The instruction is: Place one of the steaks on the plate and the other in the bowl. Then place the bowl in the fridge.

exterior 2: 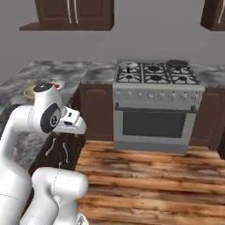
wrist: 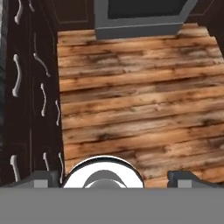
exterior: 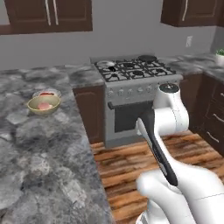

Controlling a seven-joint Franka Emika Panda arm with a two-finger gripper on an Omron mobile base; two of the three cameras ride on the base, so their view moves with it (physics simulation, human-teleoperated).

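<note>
Two steaks sit on the grey marbled counter [exterior: 48, 148] at the left of the left base view: one pinkish slab [exterior: 43, 106] lies inside the yellowish-tan bowl [exterior: 43, 105], and a second red steak [exterior: 46, 93] lies on the white plate [exterior: 53, 92] just behind the bowl, the bowl's rim overlapping the plate's front edge. In the right base view the bowl [exterior 2: 30, 91] and the plate [exterior 2: 57, 84] peek out from behind the arm's upper joint, too hidden to tell much more.

Away from the counter, the white arm is folded over the wooden floor [exterior: 127, 166], its hand pointing down. In the hand view the gripper [wrist: 113, 178] has its two dark fingertips [wrist: 40, 177] spread wide near the bottom corners, with only the robot's own round white base and floor planks showing between them; it holds nothing. Dark cabinet fronts with pale curved handles [wrist: 17, 78] run along the left of that view, and the lower front of the steel stove [wrist: 135, 19] shows at the top.

Across the floor stands the stove [exterior: 131, 87] with its black burner grates, a small pan [exterior: 106, 64] on the back left burner. Dark wooden cabinets [exterior: 48, 15] hang on the wall above the counter.
</note>
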